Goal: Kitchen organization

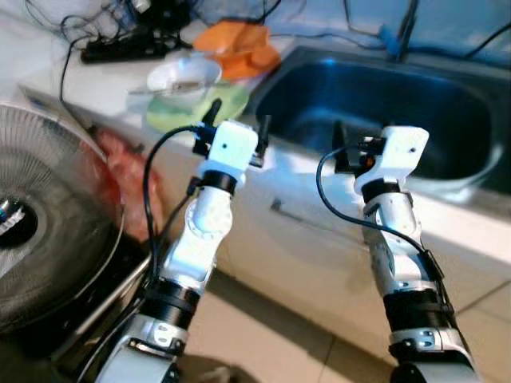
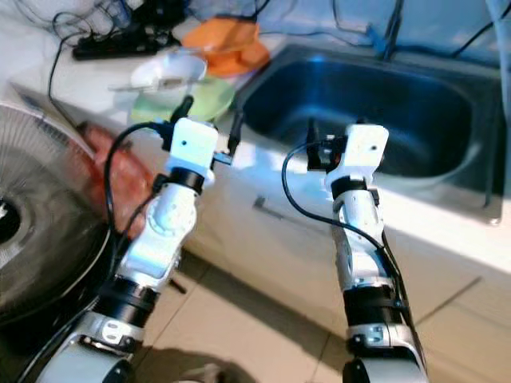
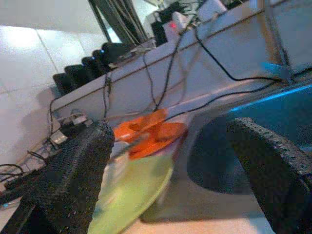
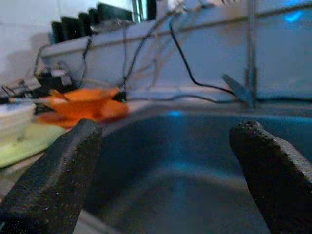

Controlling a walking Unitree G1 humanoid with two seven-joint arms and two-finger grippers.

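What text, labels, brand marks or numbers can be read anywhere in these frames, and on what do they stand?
None can be read.
The green plate, white bowl, orange dishes, sink and fan show no lettering.
The power strip may carry markings, but it is too small and blurred to tell.
The left gripper and right gripper, both open, show no marks.

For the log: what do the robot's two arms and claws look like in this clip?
Both arms are silver-white jointed segments with black bands near the elbows. Each ends in a boxy white wrist housing with a black cable looping out of it and down the forearm. The left claw and right claw each have two long black fingers; the wrist views show their pads finely textured.
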